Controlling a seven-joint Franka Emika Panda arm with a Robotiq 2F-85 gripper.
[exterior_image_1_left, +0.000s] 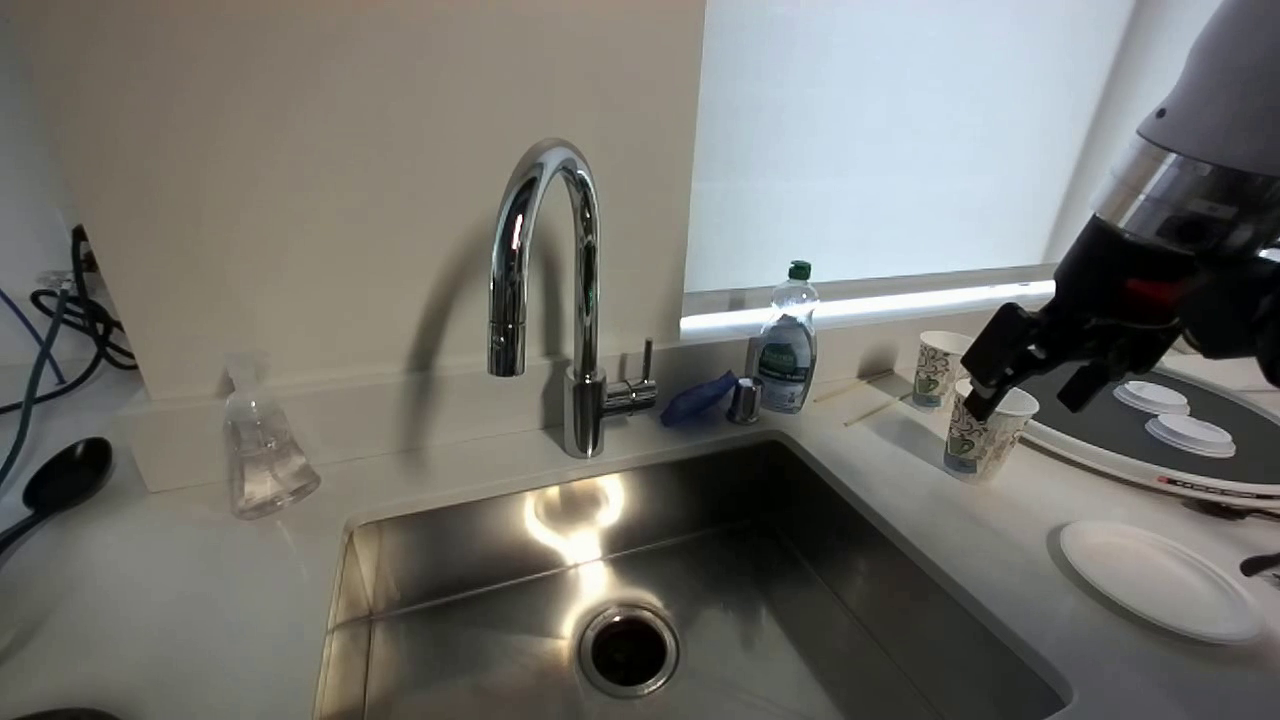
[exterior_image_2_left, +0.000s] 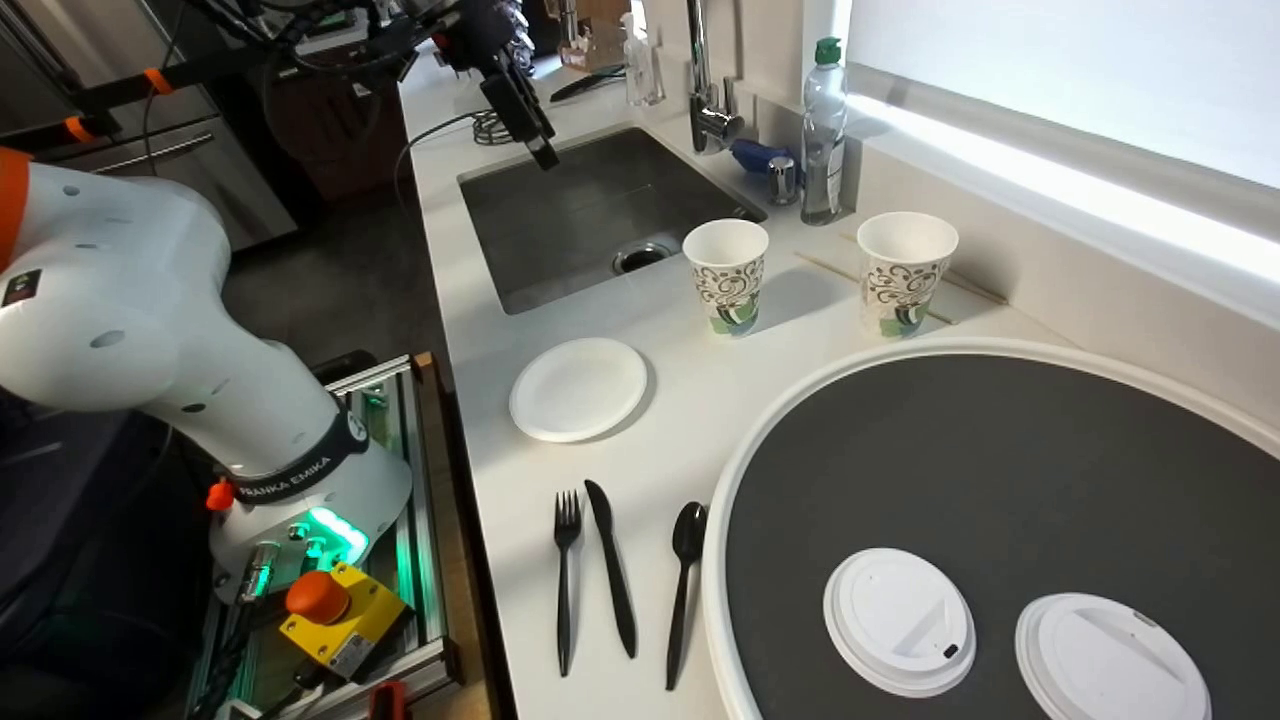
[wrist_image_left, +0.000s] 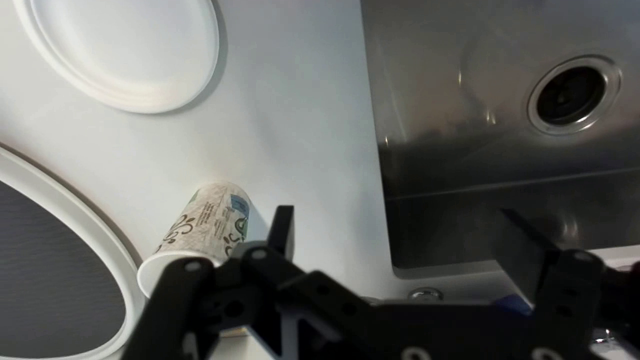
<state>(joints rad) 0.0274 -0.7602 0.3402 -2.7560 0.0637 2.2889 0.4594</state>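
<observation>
Left to right in the wrist view: a round grey tray (wrist_image_left: 45, 280) with a white rim; a white plate (wrist_image_left: 125, 50), flat on the counter (wrist_image_left: 310, 110); a paper cup (wrist_image_left: 215, 220), upright on the counter between tray and sink (wrist_image_left: 450, 90), its rim partly hidden behind the claw (wrist_image_left: 397, 212); the claw itself, its two fingers wide apart; the steel sink, with its drain (wrist_image_left: 570, 95) near the right edge; in an exterior view the claw hangs raised, apart from the paper cup, with another cup (exterior_image_2_left: 905, 285) farther right.
</observation>
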